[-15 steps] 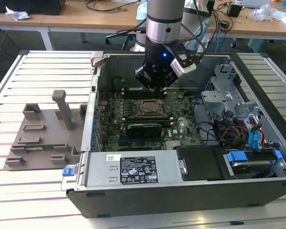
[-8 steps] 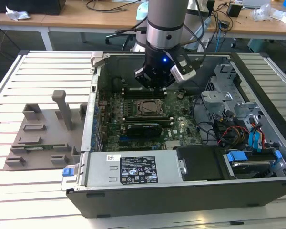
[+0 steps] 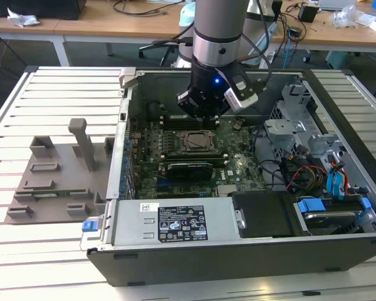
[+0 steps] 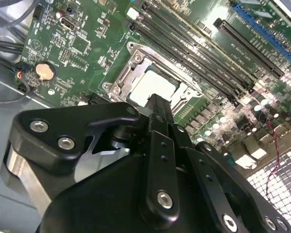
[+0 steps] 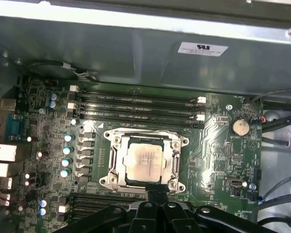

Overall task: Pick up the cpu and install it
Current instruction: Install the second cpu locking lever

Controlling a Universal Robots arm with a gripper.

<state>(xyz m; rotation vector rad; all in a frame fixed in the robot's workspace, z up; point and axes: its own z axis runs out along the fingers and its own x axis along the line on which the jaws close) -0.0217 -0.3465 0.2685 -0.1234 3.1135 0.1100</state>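
- cpu lies flat inside the socket frame on the motherboard, centre of the first wrist view; pale square also seen in the second wrist view, centre.
- gripper hangs over the open computer case, upper centre of the exterior view, just above the socket; holds nothing that shows; fingers are closed.
- Black gripper body fills the lower half of the second wrist view, tip near the cpu's edge.
- Room: memory slots close beside the frame, case wall above them; drive cage and cables on the exterior view's right.
- Exterior view adds a grey fixture block at left on the slatted table.
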